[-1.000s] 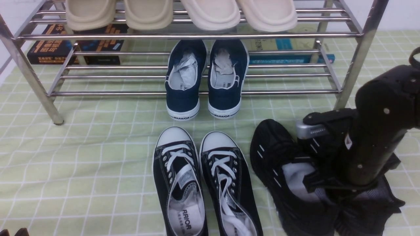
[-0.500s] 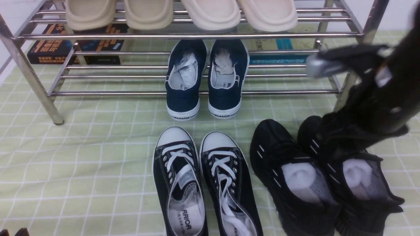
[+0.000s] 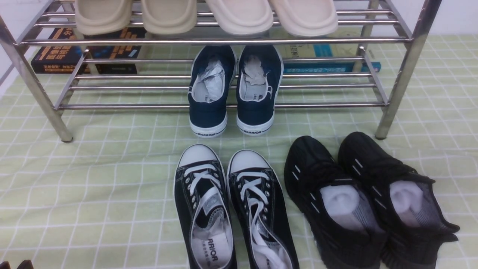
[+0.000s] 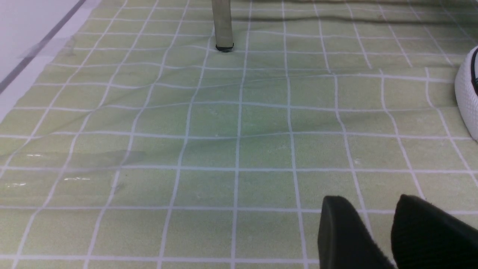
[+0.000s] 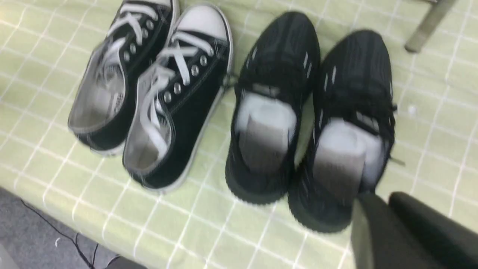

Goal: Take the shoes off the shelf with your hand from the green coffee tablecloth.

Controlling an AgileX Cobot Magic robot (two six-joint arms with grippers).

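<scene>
The black knit shoes stand side by side on the green coffee tablecloth [image 3: 93,168], in front of the shelf's right leg: one shoe [image 3: 317,175] and its mate [image 3: 377,164], both with white stuffing. The right wrist view looks down on the pair [image 5: 276,56]. My right gripper [image 5: 381,196] hovers above and behind their heels, shut and holding nothing; it does not show in the front view. My left gripper [image 4: 369,198] is open over bare cloth, far to the left. The chrome shelf [image 3: 224,41] stands behind.
Navy white-soled sneakers [image 3: 231,93] rest on the shelf's lower tier, and beige slippers [image 3: 205,15] lie on the top tier. Black canvas sneakers [image 3: 231,201] sit left of the knit pair. Books [image 3: 59,56] lie behind the shelf. The cloth's front edge [image 5: 112,246] is near.
My right arm let go of the right knit shoe, rose and left the front view. That shoe now sits beside its mate on the cloth. The left arm stayed put.
</scene>
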